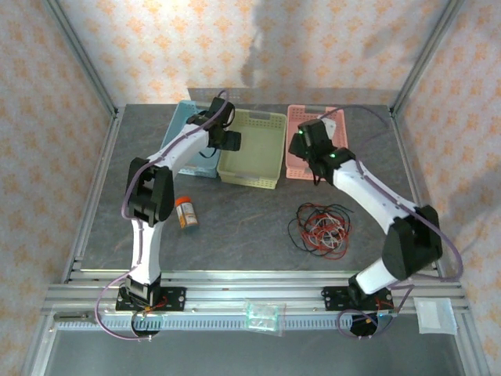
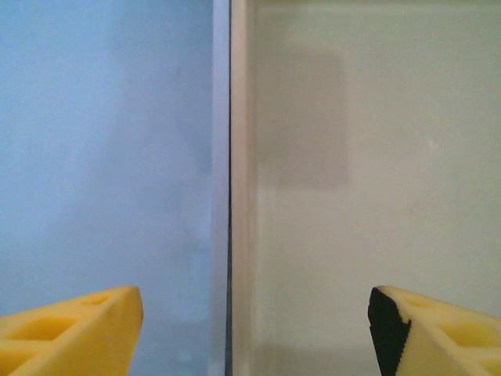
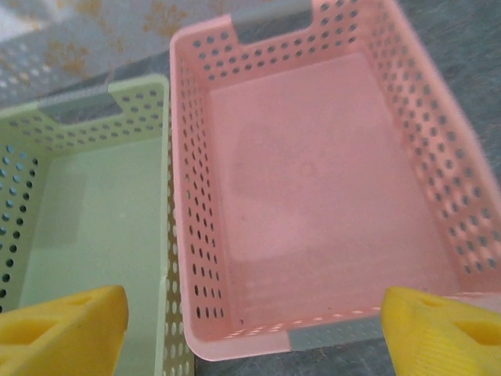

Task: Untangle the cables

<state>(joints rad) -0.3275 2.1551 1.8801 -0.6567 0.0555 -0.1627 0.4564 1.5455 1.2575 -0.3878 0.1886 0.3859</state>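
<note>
Grey table [image 1: 235, 235] nearest us carries the cables [image 1: 321, 229], black, red and whitish loops in one heap, behind and below our right gripper [image 3: 254, 313]; we judge none yet pulled free. Farther out that gripper hangs wide and empty over the pink basket [image 3: 313, 196]. Our left gripper [image 2: 254, 313], jaws apart and empty, hovers over the seam between the blue basket [image 2: 102, 157] and the green basket [image 2: 376, 157].

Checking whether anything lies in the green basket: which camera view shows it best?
The top view: nearly the whole green basket from above, floor bare where visible. The right wrist view gives part of its inside, holed walls and floor. The left wrist view gives a close, plain patch of floor.
</note>
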